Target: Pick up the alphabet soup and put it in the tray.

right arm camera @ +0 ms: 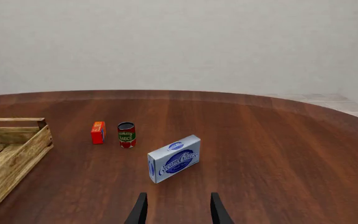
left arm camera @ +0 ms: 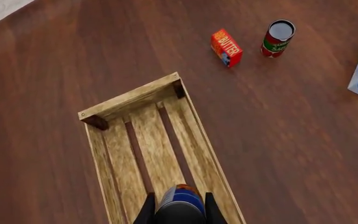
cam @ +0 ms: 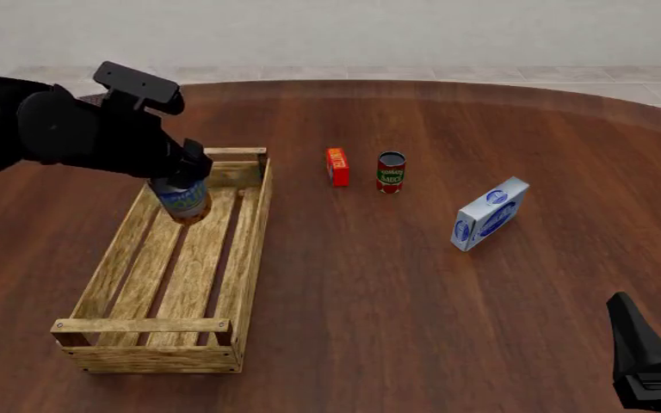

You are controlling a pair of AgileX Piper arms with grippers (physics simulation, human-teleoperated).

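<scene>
So we've got the alphabet soup (cam: pixel 182 200), a small round can with a blue label, clamped in the left tool (cam: pixel 182 176) and hanging tilted over the far end of the tray (cam: pixel 250 258). That tray is a long light-wood crate, slatted bottom, low plank walls, with plenty of bare slats toward the near end. On the dark wood desk (cam: pixel 365 292) to the right we see a red butter box (cam: pixel 337 166), a red-and-green can (cam: pixel 391 172) and a blue-white cream cheese box (cam: pixel 489 213), all well apart from the tray. The right tool (right arm camera: pixel 176 210) sits low near the desk's near edge, fingers apart, holding nothing.
</scene>
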